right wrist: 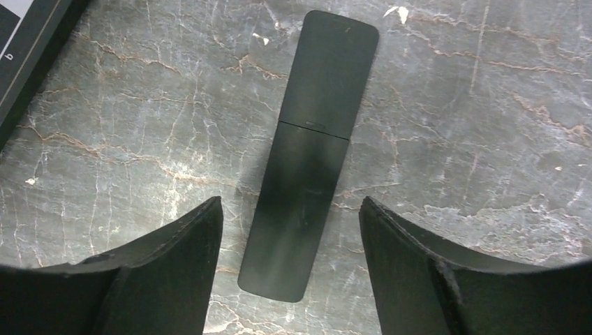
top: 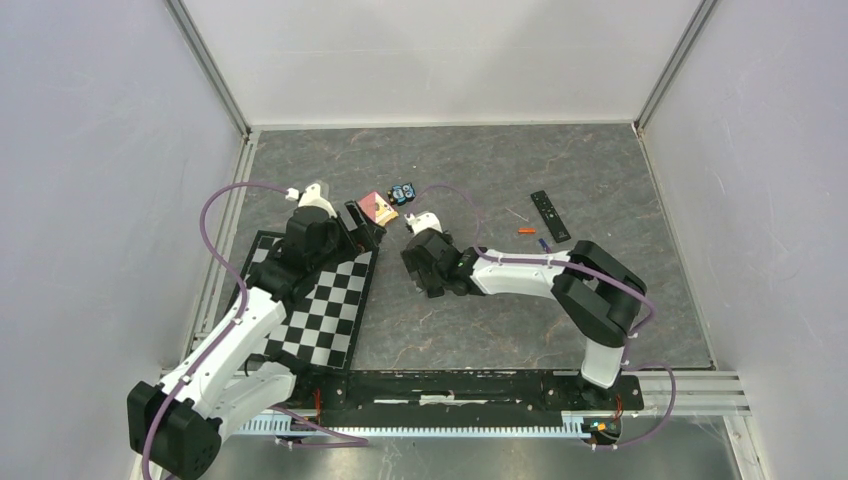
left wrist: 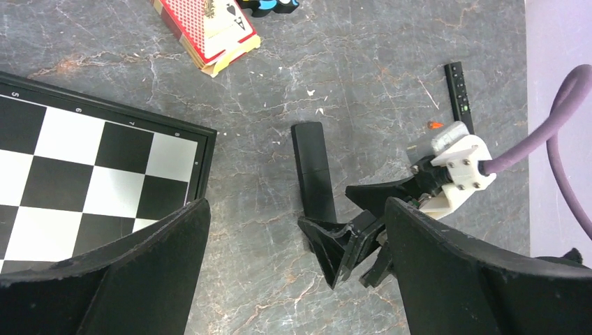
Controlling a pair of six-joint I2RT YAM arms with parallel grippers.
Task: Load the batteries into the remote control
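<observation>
A smooth black remote control [right wrist: 307,160] lies on the grey table with its plain back up and a seam across its middle. My right gripper [right wrist: 290,202] is open, one finger on each side of the remote's near end and neither touching it. The left wrist view shows the same remote control [left wrist: 314,171] with the right gripper [left wrist: 352,218] at its near end. My left gripper [left wrist: 297,206] is open and empty, just left of them. A second remote with buttons [top: 549,216] lies at the right. Beside it are an orange battery [top: 526,231] and a blue battery [top: 543,243].
A chessboard [top: 320,300] lies under the left arm, its corner [right wrist: 28,42] close to the remote. A deck of cards [top: 379,207] and a blue-and-black gadget [top: 402,192] sit behind the two grippers. The two grippers [top: 362,225] [top: 425,268] are close together.
</observation>
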